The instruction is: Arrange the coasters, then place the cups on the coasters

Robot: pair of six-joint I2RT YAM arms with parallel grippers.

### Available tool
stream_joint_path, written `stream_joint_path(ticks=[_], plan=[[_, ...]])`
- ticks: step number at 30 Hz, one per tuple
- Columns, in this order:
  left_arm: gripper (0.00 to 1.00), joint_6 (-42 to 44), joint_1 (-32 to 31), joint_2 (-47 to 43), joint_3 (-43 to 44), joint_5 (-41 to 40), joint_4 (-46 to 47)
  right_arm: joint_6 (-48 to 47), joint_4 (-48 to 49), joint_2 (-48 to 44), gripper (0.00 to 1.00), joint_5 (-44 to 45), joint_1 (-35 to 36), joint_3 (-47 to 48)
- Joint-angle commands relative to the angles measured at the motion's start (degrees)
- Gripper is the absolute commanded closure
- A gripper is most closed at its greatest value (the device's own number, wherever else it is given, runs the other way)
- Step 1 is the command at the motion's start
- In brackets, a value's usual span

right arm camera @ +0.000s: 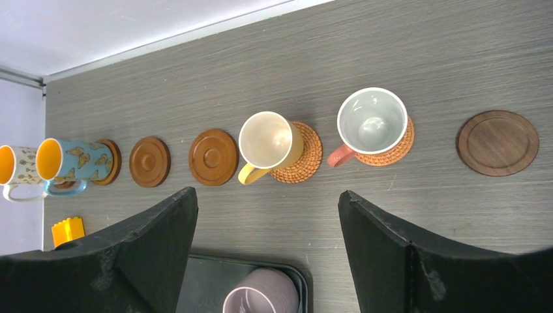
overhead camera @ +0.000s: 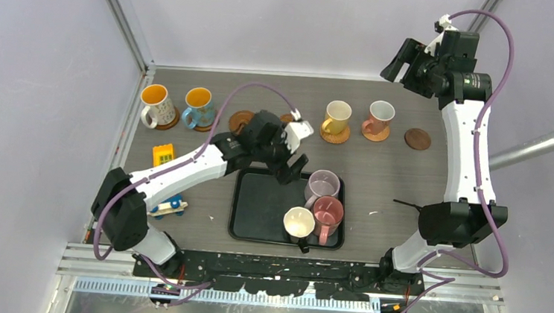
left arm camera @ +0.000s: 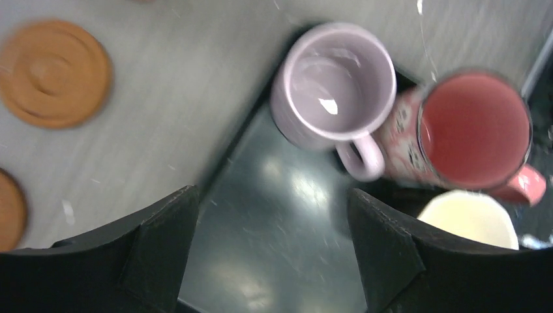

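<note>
Grey table (overhead camera: pixel 391 180): 7 coasters (overhead camera: pixel 417 139) in row, black tray (overhead camera: pixel 262 208), yellow block (overhead camera: pixel 163 154).

Premises: robotics lab test cell. Plain panel walls (overhead camera: pixel 42 71) on aluminium framing (overhead camera: pixel 119 13) (microphone (overhead camera: pixel 551 143) beyond the right edge) enclose the tabletop (overhead camera: pixel 399 181).

overhead view of whole table (overhead camera: pixel 377 179); left wrist close over tray (left arm camera: pixel 274 222), right wrist high; lilac cup (overhead camera: pixel 322 184) in all
</note>
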Motion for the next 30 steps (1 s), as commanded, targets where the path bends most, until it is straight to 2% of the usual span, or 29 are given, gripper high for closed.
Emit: stream_joint_path(ticks=[1,4,13,21,26,30], plan=[[0.17,-0.9,-1.4,-0.4,-3.8,4.7,-3.6,0.5,1.2,-2.4,0.17,-1.3,0.0,0.3],[0.18,-3.4,-1.5,2.7,-3.2,5.9,-3.5,0.9,1.1,-2.2,0.17,-1.2,0.2,0.2],[0.13,-5.9,-6.3,9.9,-0.8,4.6,0.3,0.6,1.2,-3.4,0.17,-0.4,0.4,-1.4],[0.18,-8.9,-6.8,14.8,2.4,3.0,1.4,0.9,1.2,-4.0,0.17,-0.1,0.4,-1.8],[0.26,-9.1,-6.6,15.6,2.9,-2.1,0.9,0.5,1.2,-4.1,0.17,0.0,0.4,-1.8],[0.36,-7.3,-5.0,13.6,1.2,-4.4,0.1,0.4,1.1,-4.3,0.17,0.0,0.4,-2.0]])
